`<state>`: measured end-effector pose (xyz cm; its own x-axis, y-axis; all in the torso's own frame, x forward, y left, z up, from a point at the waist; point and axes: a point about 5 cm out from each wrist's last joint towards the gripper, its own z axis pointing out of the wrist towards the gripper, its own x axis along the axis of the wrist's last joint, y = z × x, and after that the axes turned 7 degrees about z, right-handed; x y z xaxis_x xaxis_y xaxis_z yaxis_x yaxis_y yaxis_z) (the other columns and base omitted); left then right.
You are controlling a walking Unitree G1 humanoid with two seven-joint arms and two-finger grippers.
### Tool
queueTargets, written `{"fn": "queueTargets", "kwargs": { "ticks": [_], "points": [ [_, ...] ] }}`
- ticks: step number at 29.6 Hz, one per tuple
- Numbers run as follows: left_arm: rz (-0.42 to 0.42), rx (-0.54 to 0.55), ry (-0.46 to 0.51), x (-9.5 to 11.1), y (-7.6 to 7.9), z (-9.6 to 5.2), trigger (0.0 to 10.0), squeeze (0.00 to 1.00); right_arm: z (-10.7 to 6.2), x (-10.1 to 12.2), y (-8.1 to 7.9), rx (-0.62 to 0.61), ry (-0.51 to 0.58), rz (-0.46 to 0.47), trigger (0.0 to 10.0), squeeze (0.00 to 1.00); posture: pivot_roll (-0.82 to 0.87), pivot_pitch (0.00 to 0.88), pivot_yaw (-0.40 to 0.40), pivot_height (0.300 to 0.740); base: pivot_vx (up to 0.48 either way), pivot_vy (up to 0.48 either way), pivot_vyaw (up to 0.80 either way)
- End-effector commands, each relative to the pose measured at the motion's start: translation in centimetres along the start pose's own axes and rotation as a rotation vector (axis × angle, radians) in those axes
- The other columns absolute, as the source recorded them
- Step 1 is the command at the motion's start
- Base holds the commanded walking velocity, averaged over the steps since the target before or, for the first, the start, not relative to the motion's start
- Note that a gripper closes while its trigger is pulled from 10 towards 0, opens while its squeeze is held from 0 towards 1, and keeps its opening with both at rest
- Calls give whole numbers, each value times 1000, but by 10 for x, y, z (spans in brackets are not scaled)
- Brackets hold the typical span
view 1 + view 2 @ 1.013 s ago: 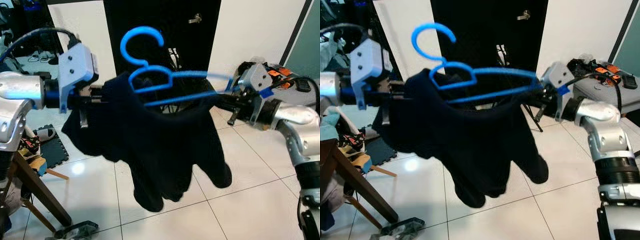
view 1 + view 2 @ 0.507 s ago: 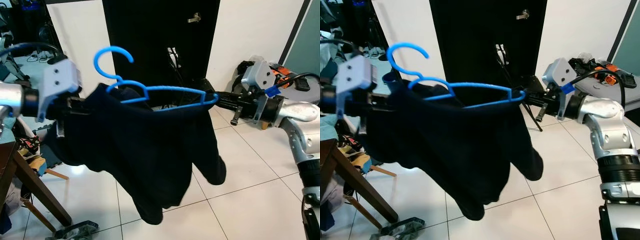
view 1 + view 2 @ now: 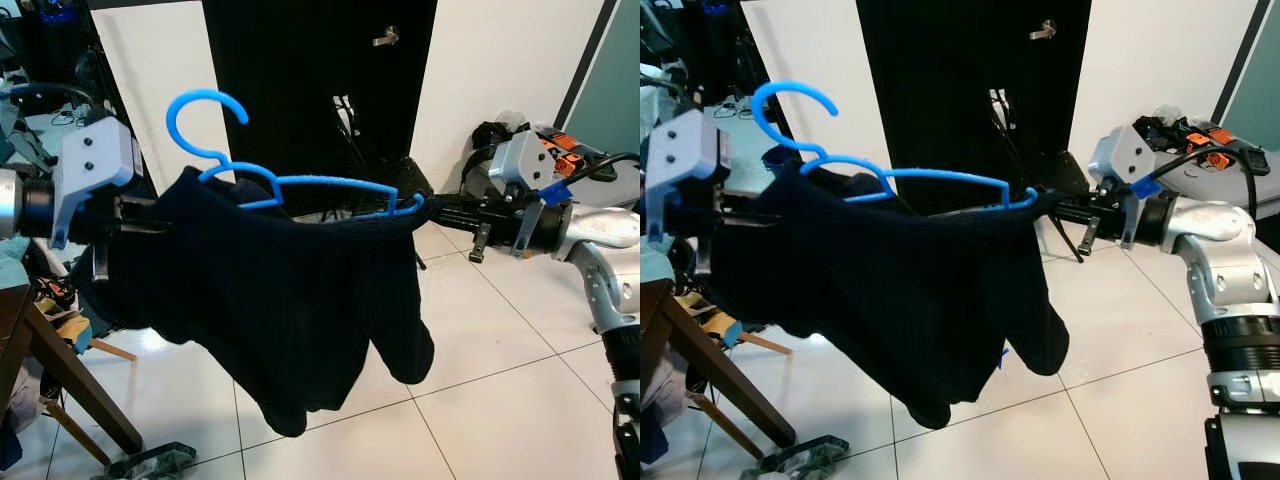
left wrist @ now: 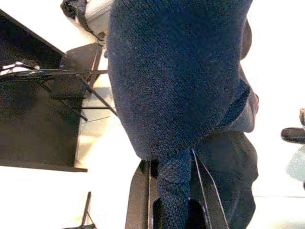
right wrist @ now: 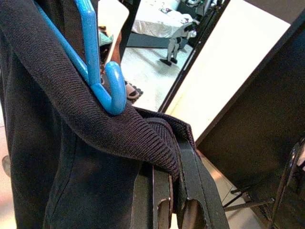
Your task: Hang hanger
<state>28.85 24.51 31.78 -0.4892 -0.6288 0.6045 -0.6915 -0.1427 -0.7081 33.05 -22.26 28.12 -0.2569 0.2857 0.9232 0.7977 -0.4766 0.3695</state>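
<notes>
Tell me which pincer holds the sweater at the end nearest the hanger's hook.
The left pincer: the blue hanger hook rises just beside it, while the right pincer clamps the dark sweater at the far end.

– What's behind all that?
– A black door (image 3: 320, 90) with a metal handle (image 3: 385, 39) (set high), white walls either side.
– And lower down?
– White tiled floor (image 3: 500, 400), a wooden leg (image 3: 70, 385) at left.

A lived-in room that doubles as a workshop. White floor tiles (image 3: 500, 400), a black door (image 3: 320, 90) with a lever handle (image 3: 385, 38). Cables and gear (image 3: 560, 145) sit at the side.
</notes>
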Motion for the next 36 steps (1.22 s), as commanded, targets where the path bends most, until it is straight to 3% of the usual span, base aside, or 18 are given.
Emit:
{"fn": "queueTargets", "kwargs": {
  "ticks": [1,14,26,33,36],
  "points": [
    [17,-31,-77,-2,1,-10,10000,0,-5,10,2,10,20,-27,0,0,-69,0,23,740,0,0,0],
    [65,9,-183,-9,-9,-22,10000,0,-13,24,-4,141,41,-28,0,0,-59,0,20,740,0,0,0],
    [76,-79,-191,-13,1,-16,10000,0,-21,44,1,233,97,-36,0,0,-56,0,18,740,0,0,0],
    [79,-126,-82,2,5,-8,10000,0,-15,43,-4,297,81,-30,0,0,-52,0,15,740,0,0,0],
    [88,-173,2,15,9,1,10000,0,-4,42,-13,395,81,-18,0,0,-53,0,14,740,0,0,0]
  ]
}}
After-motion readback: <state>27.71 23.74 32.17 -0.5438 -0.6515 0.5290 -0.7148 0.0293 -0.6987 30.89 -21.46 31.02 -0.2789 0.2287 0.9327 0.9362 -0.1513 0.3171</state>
